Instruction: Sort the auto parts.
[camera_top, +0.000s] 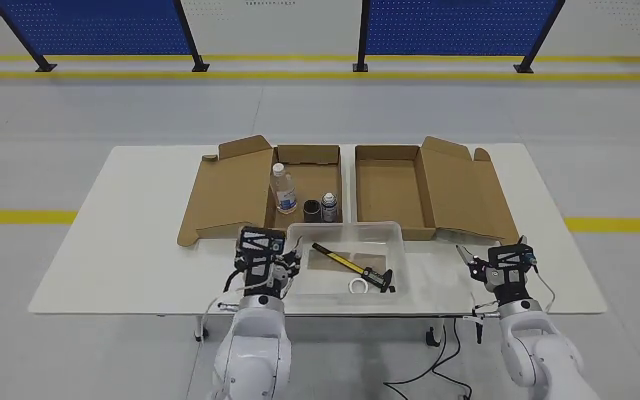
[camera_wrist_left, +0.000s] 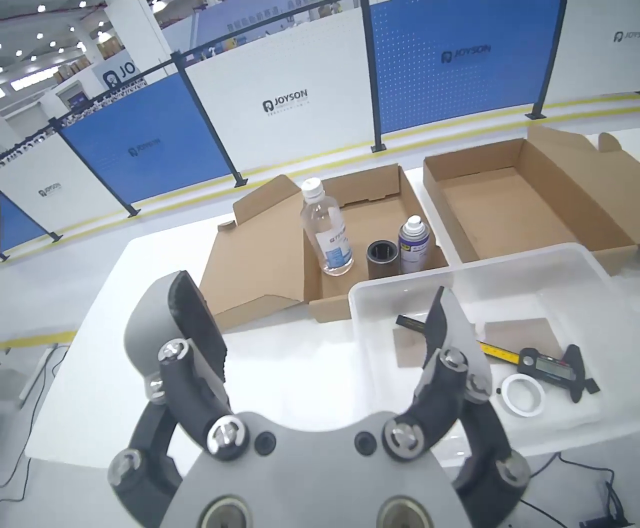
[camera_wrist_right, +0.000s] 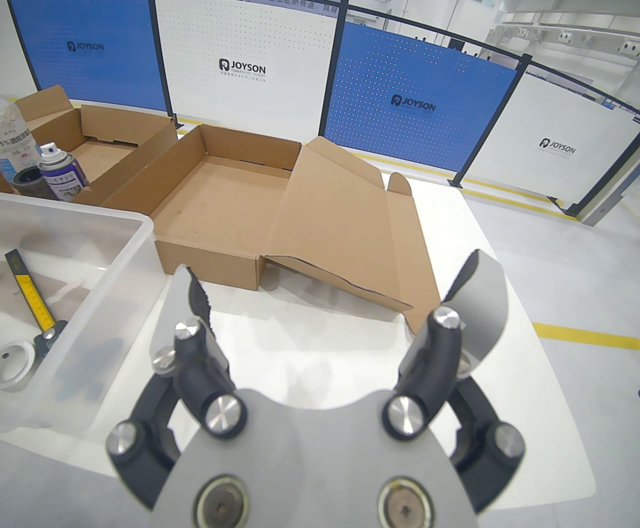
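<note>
Bare worktop (camera_top: 120, 230) stretched left of my left tool (camera_wrist_left: 310, 287), which was spread by the clear tray's (camera_top: 345, 226) near left corner. Beyond stood the left box (camera_top: 318, 180), holding a bottle (camera_top: 284, 188), black sleeve (camera_top: 312, 210) and spray can (camera_top: 329, 207). The caliper (camera_top: 350, 264) and white ring (camera_top: 358, 288) lay in the tray, right of that tool. My right tool (camera_wrist_right: 332, 265), spread too, hung over bare worktop between tray and right edge.

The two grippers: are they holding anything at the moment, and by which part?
Nothing is held. The left gripper and the right gripper are both open and empty; the caliper lies loose in the clear bin.
</note>
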